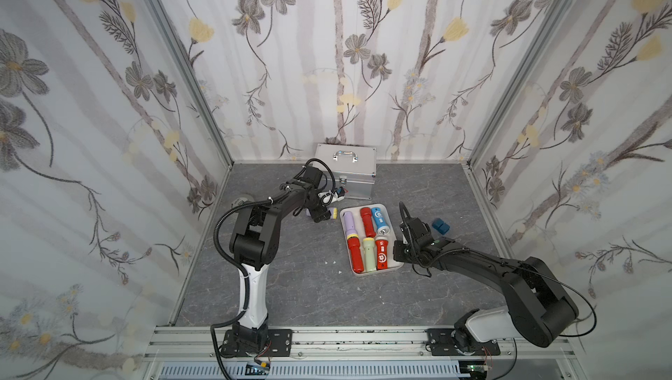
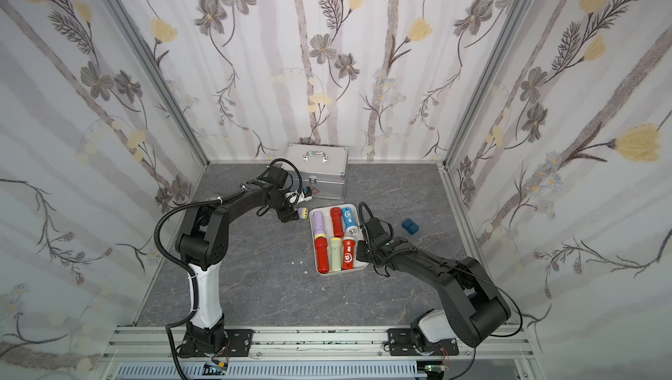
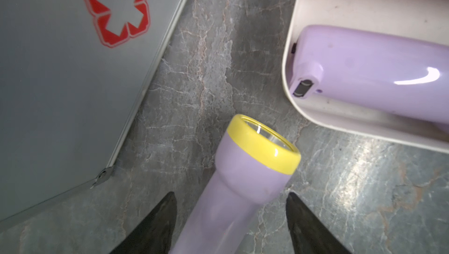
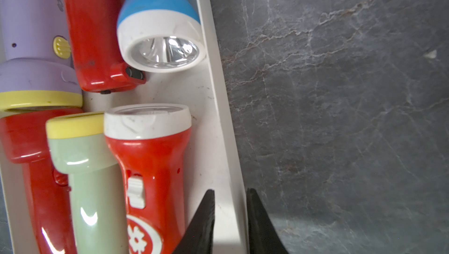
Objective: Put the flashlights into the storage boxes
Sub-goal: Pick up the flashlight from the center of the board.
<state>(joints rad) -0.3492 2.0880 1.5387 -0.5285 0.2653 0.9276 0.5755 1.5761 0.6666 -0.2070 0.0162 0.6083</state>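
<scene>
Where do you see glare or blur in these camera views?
Left wrist: a white glare streak on the lilac flashlight in the tray; the red cross on the case is soft. Right wrist: bright reflection in the lens of the blue flashlight. Both top views: even light, no hard shadows on the table.

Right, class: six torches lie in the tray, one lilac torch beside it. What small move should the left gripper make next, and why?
Probably close the left gripper on the loose lilac torch: its open fingers straddle the body, and it lies outside the tray.
</scene>
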